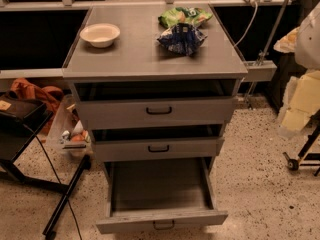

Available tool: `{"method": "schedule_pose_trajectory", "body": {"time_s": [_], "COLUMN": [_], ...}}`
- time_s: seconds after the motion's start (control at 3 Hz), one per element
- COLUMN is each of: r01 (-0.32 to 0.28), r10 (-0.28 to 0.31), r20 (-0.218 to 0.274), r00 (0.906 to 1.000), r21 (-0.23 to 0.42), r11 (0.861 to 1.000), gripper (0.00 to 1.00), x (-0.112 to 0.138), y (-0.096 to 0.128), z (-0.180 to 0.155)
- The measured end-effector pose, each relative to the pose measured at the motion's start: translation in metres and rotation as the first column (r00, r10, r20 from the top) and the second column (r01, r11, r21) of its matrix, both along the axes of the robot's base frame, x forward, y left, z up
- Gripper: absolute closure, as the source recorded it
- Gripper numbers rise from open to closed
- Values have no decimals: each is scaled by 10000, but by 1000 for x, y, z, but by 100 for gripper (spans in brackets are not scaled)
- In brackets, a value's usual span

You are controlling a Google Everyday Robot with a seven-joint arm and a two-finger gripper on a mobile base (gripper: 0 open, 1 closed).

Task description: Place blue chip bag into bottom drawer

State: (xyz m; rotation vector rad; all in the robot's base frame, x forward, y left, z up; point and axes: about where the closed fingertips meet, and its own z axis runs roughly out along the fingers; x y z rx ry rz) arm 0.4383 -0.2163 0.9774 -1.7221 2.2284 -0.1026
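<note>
- One grey metal three-drawer cabinet (82, 115); all 3 drawers pulled out, deep bottom drawer (160, 196) furthest.
- One pale blurred claw (310, 34) at right edge; grip state: open, empty.
- Two bags on tabletop (130, 59): crumpled dark blue chip bag (181, 38), green chip bag (185, 16) just behind.
- One cream round bowl (100, 34), tabletop left.

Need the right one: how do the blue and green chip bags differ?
The blue chip bag is dark blue, the green chip bag green-yellow; the blue sits nearer the front, the green behind it. Both are crumpled, on the cabinet top. The end effector is at the right edge.
</note>
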Motion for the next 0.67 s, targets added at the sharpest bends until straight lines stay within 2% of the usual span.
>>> {"method": "schedule_pose_trajectory", "body": {"time_s": [0.33, 0.67], "r01": [2, 270], "r10": [-2, -283], "r20": [2, 263], "r00": [10000, 9993], "r21": [4, 499], "r11": [10000, 9984], "gripper": [0, 0], "x": [0, 5], "y": [0, 3], "z": [0, 3]}}
